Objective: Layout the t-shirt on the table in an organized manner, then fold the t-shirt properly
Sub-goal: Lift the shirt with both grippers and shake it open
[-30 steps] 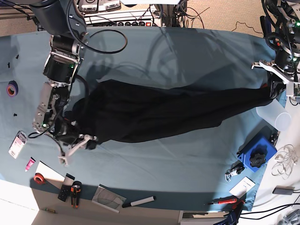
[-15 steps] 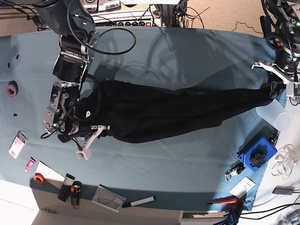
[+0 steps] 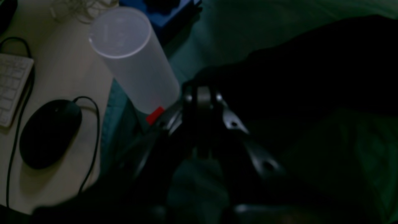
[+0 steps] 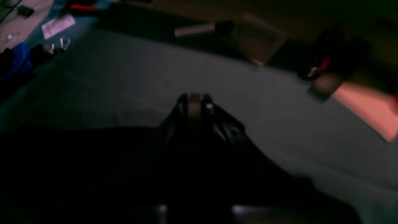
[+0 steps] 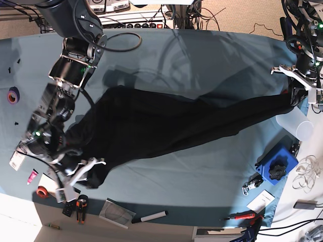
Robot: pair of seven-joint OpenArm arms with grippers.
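Observation:
The black t-shirt [image 5: 166,121] is stretched in a long diagonal band across the teal table [image 5: 202,55], from the far right to the near left. My left gripper [image 5: 295,98] is shut on its right end, close to the table's right edge. In the left wrist view the left gripper [image 3: 202,93] has its fingertips together in dark t-shirt cloth [image 3: 311,62]. My right gripper [image 5: 90,169] is shut on the shirt's lower-left end, near the front edge. The right wrist view shows the right gripper [image 4: 194,101] pinched over black t-shirt cloth [image 4: 77,161]. No print shows.
A translucent cup [image 5: 298,126] lies right beside the left gripper, with a blue box [image 5: 277,164] below it. A mouse [image 3: 48,130] sits off the cloth. Red tape [image 5: 42,192], pliers [image 5: 81,206], a clear packet [image 5: 116,212] and a marker [image 5: 150,218] line the front edge near the right gripper.
The right gripper closed on the shirt's left end, then swung toward the near-left table edge, lifting that end and stretching the shirt diagonally. The left arm stayed still.

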